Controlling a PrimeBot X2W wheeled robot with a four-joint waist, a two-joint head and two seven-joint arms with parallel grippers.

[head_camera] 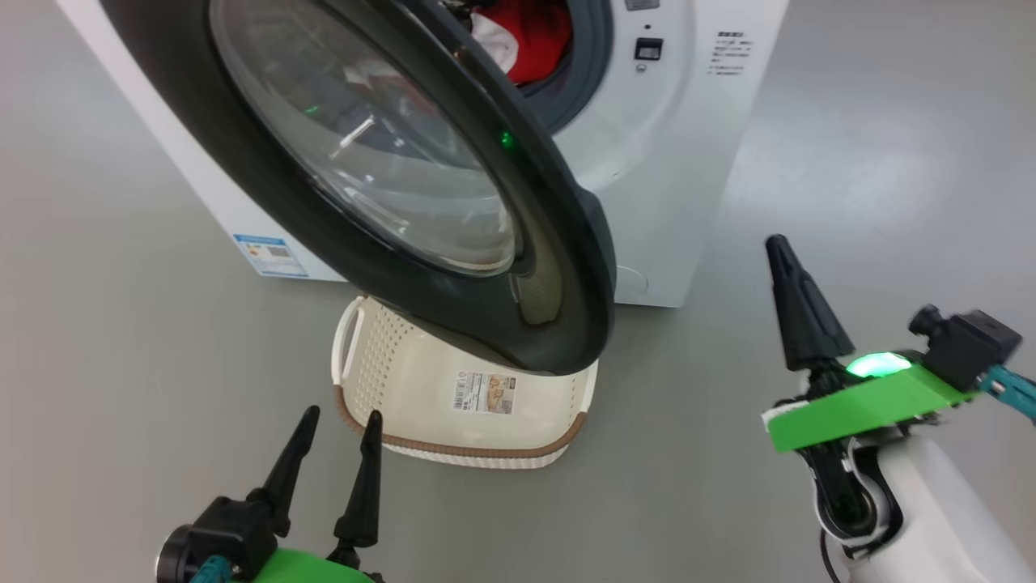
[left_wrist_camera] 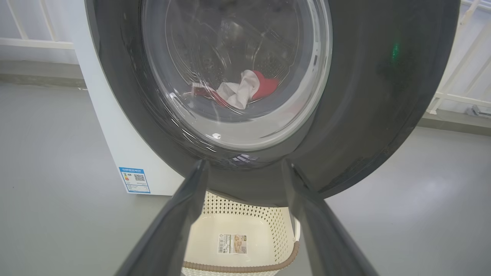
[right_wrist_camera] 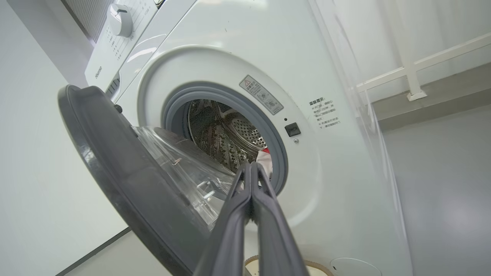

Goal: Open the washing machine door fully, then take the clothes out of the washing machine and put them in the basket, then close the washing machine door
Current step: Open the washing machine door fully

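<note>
Black fingers first: my left claw (head_camera: 342,413) is spread wide with nothing between the tips. My right claw (head_camera: 779,243) is pressed tight together, pinching nothing, and aimed at the machine.

Just ahead of the left claw sits the basket (head_camera: 453,445), cream plastic with a brown rim, down on the floor (head_camera: 121,364). It's bare inside, with only a barcode sticker (head_camera: 484,391) on its bottom. Looks light to me; a nudge would slide it, so I'd keep off its walls.

Above the basket's far end, ahead of the left claw, hangs the washing machine door (head_camera: 566,267), swung out partway. I judge it needs more swing to count as fully open. It's stiff and hinged, and that glossy rim could let a finger skate. I'd push on the rim's free edge, the side nearer the right claw, and leave the bulging glass (head_camera: 364,146) alone.

Beyond that is the washing machine (head_camera: 672,162), with its grey rubber ring (right_wrist_camera: 226,94) and steel drum (right_wrist_camera: 230,134) straight past the right claw's tips. Deep inside lie the clothes (head_camera: 534,40), red with white, heaped low in the drum. They look soft, limp and light. I'd pinch a raised fold, and I'd expect some fabric to trail and catch on the ring.
</note>
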